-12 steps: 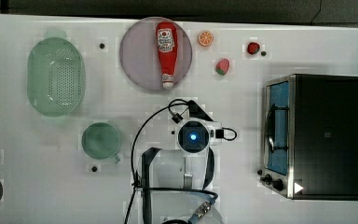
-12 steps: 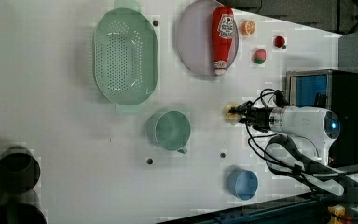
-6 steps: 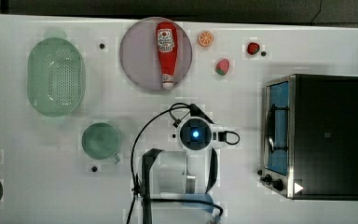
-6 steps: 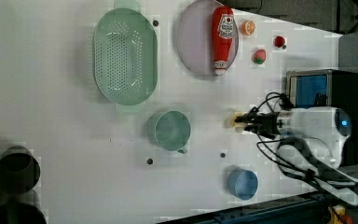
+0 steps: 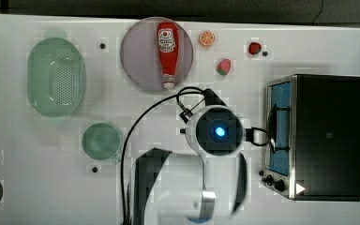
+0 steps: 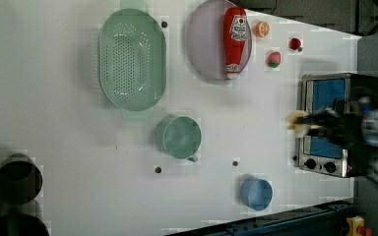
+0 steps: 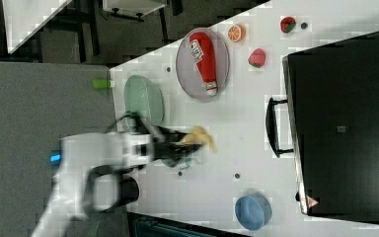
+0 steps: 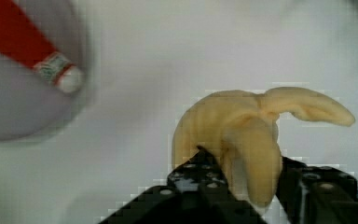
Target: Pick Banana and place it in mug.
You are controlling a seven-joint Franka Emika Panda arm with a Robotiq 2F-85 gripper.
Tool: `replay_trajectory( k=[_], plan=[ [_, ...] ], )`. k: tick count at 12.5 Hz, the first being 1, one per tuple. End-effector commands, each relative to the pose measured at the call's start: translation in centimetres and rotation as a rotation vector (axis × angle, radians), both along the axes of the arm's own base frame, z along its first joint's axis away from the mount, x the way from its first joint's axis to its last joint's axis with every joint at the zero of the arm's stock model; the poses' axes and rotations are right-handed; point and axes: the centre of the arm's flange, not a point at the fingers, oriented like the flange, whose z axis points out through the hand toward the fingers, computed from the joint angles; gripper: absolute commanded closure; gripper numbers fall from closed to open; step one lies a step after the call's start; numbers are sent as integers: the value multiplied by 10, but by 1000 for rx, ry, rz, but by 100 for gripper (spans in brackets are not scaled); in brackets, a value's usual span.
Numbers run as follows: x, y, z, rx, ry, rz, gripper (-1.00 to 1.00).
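Plainly, the table point(image 5: 309, 47) is white, and the toaster oven point(image 5: 316, 136) stands on it at the top view's right edge, its blue glass door facing the arm. I'll place the rest from that oven. Just beside its door in the top view hangs the white arm point(image 5: 215, 133), its lit blue ring seen from above; in the left view the blurred arm lies across the oven's front.

Far from the oven, toward the top view's left, sits the perforated green basket point(image 5: 56, 77). Between basket and oven, nearer the top view's upper edge, lies the grey plate point(image 5: 140, 61) with the red ketchup bottle point(image 5: 167, 51) lying on it, cap toward the arm. The mug point(image 5: 101, 140), pale green and upright with nothing in it, stands well apart from the oven, below the basket in the top view. A blue cup point(image 6: 256, 193) stands near the oven's knob end in the left view.

The gripper point(image 8: 242, 186) has its black fingers point(image 8: 200, 175) closed on the banana point(image 8: 247, 135), a pale-yellow bunch held clear of the table; in the right view the banana point(image 7: 199, 137) hangs between oven and mug, not over the mug.

Smallest, near the oven's far corner: a strawberry point(image 5: 223, 66), an orange slice point(image 5: 206, 38) and a small red fruit point(image 5: 254, 48).
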Motion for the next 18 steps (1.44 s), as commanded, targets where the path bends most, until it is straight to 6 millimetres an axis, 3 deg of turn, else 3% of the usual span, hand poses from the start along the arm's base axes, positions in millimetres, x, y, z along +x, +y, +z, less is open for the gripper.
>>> replay_trajectory(
  k=[1,4,6,8,11,13,15,18],
  plan=[
    [1,12,74,0,-9,23,32],
    [-4,44,117,-11,-10,62,32],
    [-7,89,128,-29,-16,55,32],
    [-13,136,126,-50,-13,12,32],
    [-30,206,111,-37,15,26,32],
    [-40,242,96,2,52,-6,32],
    [-45,266,72,7,67,-63,32],
    [-46,287,18,25,41,-129,32]
  ],
)
